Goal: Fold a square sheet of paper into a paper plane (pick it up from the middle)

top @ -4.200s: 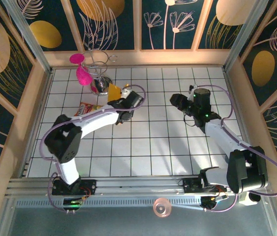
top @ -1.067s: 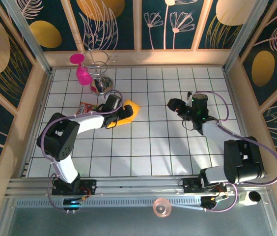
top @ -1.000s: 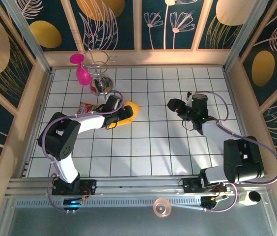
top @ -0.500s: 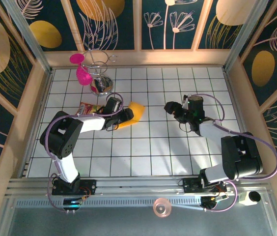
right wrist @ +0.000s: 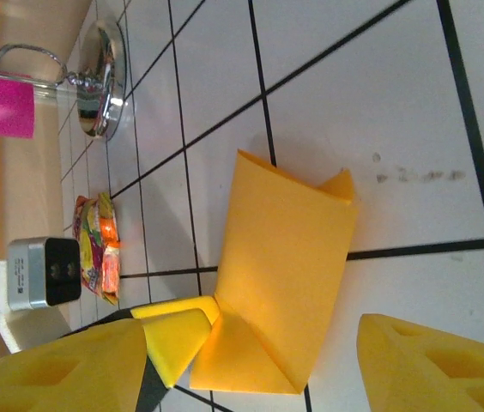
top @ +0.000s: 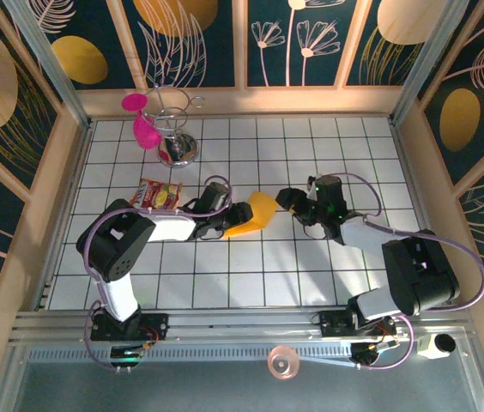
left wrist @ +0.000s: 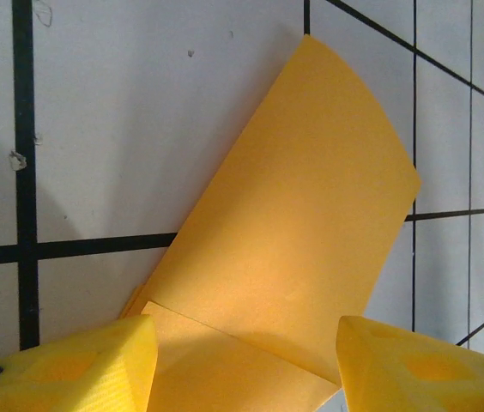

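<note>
The square sheet of paper (top: pixel 257 213) is orange-yellow and folded over, with a slanted crease near one end (left wrist: pixel 293 215). It lies mid-table between the two grippers. My left gripper (top: pixel 235 218) reaches it from the left. Its yellow fingers (left wrist: pixel 70 365) stand at the two side edges of the sheet's creased end, touching it, so my left gripper (left wrist: pixel 242 373) is shut across the sheet's width. My right gripper (top: pixel 283 202) faces the sheet's other end, open. In the right wrist view the sheet (right wrist: pixel 285 257) rises ahead of my right gripper (right wrist: pixel 246 378), whose fingers stay apart from it.
A red-and-yellow snack packet (top: pixel 158 195) lies left of the sheet (right wrist: pixel 96 249). A chrome wire stand (top: pixel 176 146) holding a pink piece (top: pixel 143 129) sits at the back left. Wooden walls (top: pixel 62 189) fence the tiled table. A pink ring (top: pixel 283 362) rests on the front rail.
My left gripper slid right and toward the near edge, the sheet travelling with it, and its jaws widened. My right gripper moved left to meet the sheet.
</note>
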Available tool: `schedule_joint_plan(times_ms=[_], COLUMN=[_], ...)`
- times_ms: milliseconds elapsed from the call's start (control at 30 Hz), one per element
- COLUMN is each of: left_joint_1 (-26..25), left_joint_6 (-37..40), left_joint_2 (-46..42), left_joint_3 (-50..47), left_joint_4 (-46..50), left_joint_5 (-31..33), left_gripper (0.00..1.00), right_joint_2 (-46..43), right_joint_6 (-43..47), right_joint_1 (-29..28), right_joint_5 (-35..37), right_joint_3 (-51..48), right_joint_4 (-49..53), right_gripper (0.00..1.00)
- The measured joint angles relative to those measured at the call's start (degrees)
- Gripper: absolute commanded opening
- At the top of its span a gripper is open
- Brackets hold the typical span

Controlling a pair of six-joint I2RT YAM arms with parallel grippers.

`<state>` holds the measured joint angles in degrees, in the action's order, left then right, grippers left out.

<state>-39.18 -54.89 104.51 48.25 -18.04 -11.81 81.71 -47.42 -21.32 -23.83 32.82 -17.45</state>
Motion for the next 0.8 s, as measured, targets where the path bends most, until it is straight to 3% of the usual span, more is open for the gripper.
schedule_joint_plan(times_ms=[400, 633, 800], left_joint_1=[0.2, 0.3, 0.3], left_joint_6=[-4.4, -6.8, -8.3], left_joint_2=[-0.3, -0.3, -0.3], left_joint_3=[-2.4, -2.8, -2.8], left_joint_4=[-4.5, -5.4, -5.6], left_joint_5=[0.4, 0.7, 1.0], left_gripper=[0.57, 0.56, 0.56], right_joint_2=[0.3, 2.9, 4.4], right_joint_6=[-7.7, -12.8, -15.0], right_joint_1=[-8.5, -9.3, -9.6], right_joint_5=[-0.1, 0.3, 0.9], right_joint_3=[-2.0, -2.3, -2.3], right_joint_4=[-2.3, -3.3, -3.4], right_gripper=[0.61, 0.5, 0.47])
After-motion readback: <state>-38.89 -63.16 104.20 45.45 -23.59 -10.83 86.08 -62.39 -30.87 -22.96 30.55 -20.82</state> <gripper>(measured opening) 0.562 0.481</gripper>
